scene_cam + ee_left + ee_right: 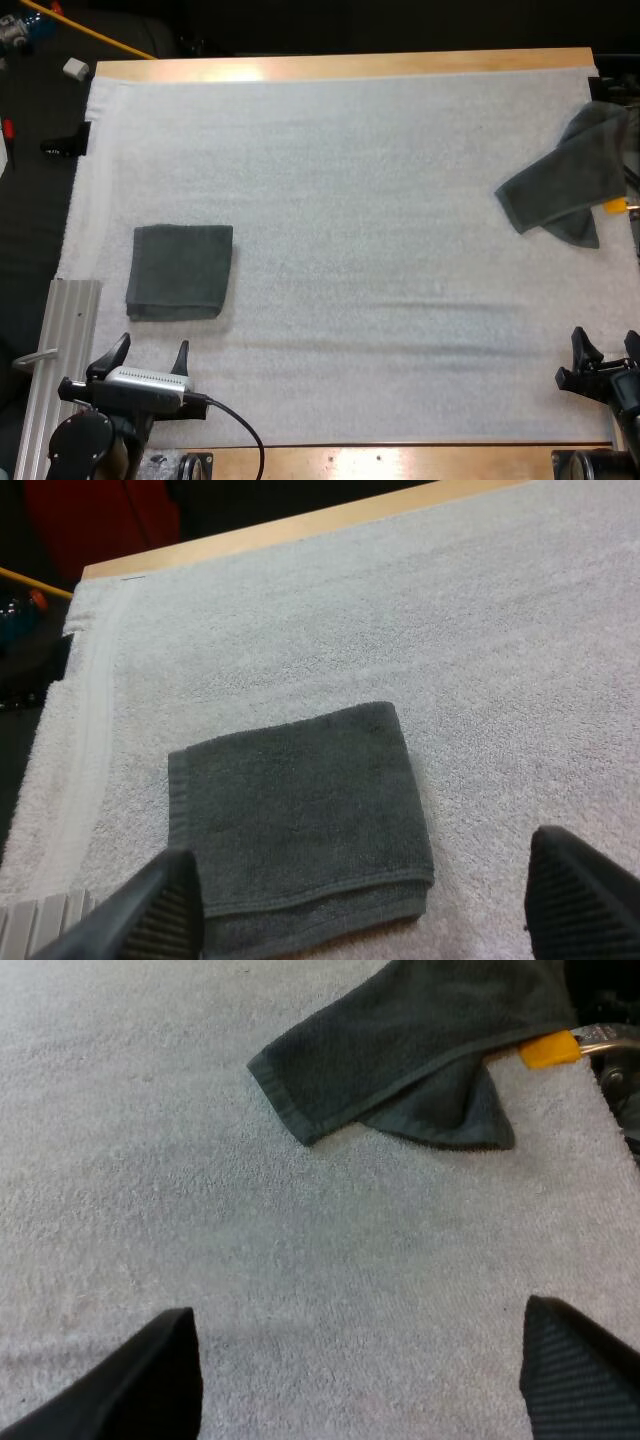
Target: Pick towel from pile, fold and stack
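- The folded towel (181,271) lies flat near the white mat's (380,200) left edge.
- The crumpled towel (570,185) drapes over the mat's right edge.
- Bare mat stretches between the two towels.
- The left gripper (152,345) and right gripper (606,340) sit at the mat's near edge, jaws apart and empty.

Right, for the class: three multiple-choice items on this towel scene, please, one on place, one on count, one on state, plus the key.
1. Where is the folded towel?
A. on the mat, just ahead of the left gripper
B. at the mat's right edge
C. on the floor

2. How many towels are there?
A. one
B. two
C. four

3. The left gripper is:
A. open
B. shut on a towel
C. shut on nothing

Key: 1 A, the high view shows it there; 2 B, one folded, plus one crumpled towel; 3 A, its fingers stand apart, clear of the towel.
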